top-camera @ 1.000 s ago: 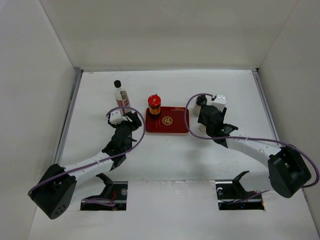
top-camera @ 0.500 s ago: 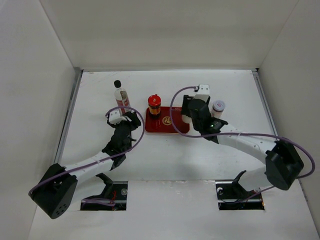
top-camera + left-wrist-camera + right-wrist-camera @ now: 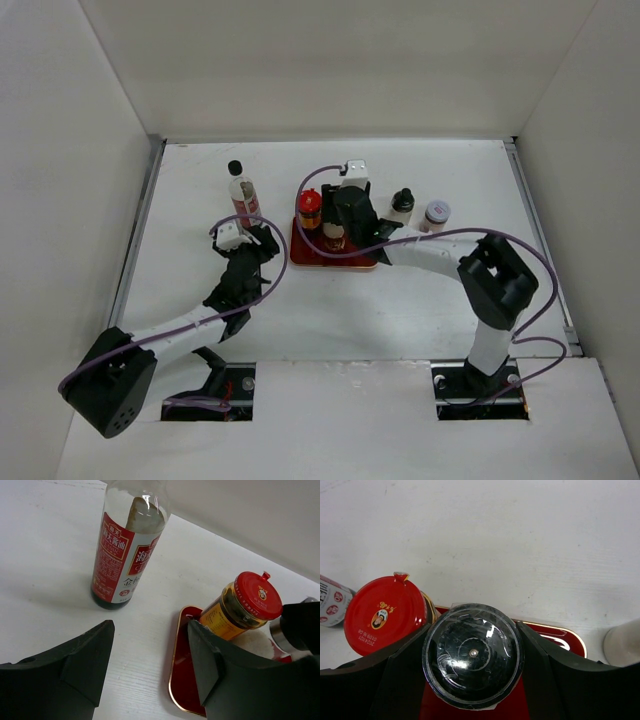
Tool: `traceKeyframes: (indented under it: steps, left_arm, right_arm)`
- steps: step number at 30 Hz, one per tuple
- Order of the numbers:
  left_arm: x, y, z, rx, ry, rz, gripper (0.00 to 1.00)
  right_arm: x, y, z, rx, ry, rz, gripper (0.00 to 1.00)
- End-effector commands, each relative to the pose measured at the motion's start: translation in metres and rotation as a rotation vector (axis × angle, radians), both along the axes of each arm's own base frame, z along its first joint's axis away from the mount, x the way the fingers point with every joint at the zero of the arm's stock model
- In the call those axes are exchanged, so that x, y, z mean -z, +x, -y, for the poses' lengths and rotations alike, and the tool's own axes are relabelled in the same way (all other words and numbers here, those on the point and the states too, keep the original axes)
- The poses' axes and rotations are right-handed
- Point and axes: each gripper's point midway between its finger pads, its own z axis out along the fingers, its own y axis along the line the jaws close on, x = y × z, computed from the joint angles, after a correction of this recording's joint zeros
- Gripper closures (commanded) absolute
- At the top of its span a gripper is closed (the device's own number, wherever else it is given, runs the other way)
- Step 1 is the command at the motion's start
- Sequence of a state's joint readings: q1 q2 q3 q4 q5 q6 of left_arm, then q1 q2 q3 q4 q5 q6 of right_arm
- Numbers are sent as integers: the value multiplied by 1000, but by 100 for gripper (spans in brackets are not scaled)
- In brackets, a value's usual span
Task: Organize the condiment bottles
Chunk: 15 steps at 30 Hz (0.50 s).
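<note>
My right gripper (image 3: 335,226) is shut on the silver-lidded jar (image 3: 472,655) over the red tray (image 3: 357,258); its fingers press both sides of the shiny lid. Whether the jar touches the tray I cannot tell. The red-capped jar (image 3: 311,208) stands on the tray's far left corner, right beside it (image 3: 384,615). A tall clear bottle (image 3: 243,195) with a black cap and a red-white label stands left of the tray. My left gripper (image 3: 262,238) is open and empty (image 3: 150,652), well above the table between that bottle (image 3: 125,555) and the tray's edge (image 3: 181,680).
A black-capped beige bottle (image 3: 402,207) and a pale-lidded jar (image 3: 436,214) stand on the table right of the tray. White walls close in the table at the left, back and right. The right arm's cable loops over the tray.
The right arm has swung left from the table's right side to over the tray, carrying the silver-lidded jar. The beige bottle and pale-lidded jar now show. The left arm has hardly moved.
</note>
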State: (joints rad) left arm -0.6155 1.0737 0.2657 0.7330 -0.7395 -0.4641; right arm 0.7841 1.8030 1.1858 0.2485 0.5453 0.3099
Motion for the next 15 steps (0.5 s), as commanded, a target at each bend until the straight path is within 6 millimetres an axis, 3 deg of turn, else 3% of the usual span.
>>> traceKeyframes:
  steps: [1, 9, 13, 15]
  left_arm:
    - [-13, 4, 3, 12, -39, 45, 42]
    - [-15, 3, 8, 32, -46, 50, 42]
    - [-15, 4, 7, 29, -48, 53, 42]
    - [-15, 3, 6, 28, -47, 52, 42]
  right_arm:
    - [-54, 19, -17, 4, 130, 135, 43]
    - [-39, 26, -9, 38, 62, 132, 39]
    - [-30, 24, -10, 36, 43, 116, 15]
    - [-33, 23, -8, 38, 41, 116, 10]
